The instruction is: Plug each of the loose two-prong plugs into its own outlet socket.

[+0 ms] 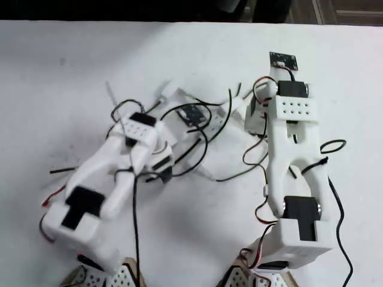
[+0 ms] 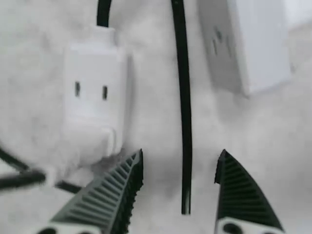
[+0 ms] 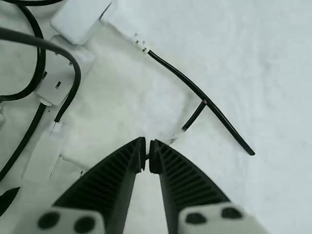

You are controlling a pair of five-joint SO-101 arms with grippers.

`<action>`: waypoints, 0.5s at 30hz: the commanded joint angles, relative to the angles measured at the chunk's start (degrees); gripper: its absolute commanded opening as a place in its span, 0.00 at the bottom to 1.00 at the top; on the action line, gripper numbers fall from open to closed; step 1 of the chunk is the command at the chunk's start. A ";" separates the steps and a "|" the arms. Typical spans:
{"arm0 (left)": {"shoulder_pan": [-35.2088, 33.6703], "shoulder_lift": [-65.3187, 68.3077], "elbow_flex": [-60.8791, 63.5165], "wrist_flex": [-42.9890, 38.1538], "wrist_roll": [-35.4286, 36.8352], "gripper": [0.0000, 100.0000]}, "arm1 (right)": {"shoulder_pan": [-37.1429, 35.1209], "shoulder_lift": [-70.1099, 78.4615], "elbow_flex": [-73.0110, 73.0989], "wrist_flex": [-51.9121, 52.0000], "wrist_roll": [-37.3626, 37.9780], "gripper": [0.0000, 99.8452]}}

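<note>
In the left wrist view my left gripper (image 2: pixel 179 171) is open just above the table, and a black cord (image 2: pixel 183 102) runs between its ribbed fingers (image 2: pixel 114 195). A white outlet socket (image 2: pixel 92 92) with two slots lies just beyond one finger. A second white socket block (image 2: pixel 243 39) lies farther off. My right gripper (image 3: pixel 146 155) is shut with nothing visibly held, low over the bare table. A black cord with a loose end (image 3: pixel 204 100) lies past its tips. White plugs and sockets (image 3: pixel 61 78) lie off to one side.
From above, black cords (image 1: pixel 197 143) loop between the two arms around several white plug and socket pieces (image 1: pixel 230 107). One arm (image 1: pixel 108 185) leans in from the front left, the other (image 1: pixel 293 173) stretches straight back. The white table (image 1: pixel 60 72) has open room at the far left.
</note>
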 commanded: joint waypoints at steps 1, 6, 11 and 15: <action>0.48 4.97 -8.09 3.87 -0.62 0.24 | 0.75 -2.33 -0.35 -0.48 -0.26 0.02; 1.45 9.71 -12.13 8.00 -0.70 0.14 | 0.84 -2.51 -0.44 -0.40 -0.26 0.02; 3.38 11.56 -13.89 11.69 -0.70 0.02 | 0.84 -2.77 -0.44 -0.31 -0.26 0.02; 4.97 6.90 -13.89 15.56 -0.44 0.02 | 0.92 -2.77 -0.44 -0.31 -0.26 0.02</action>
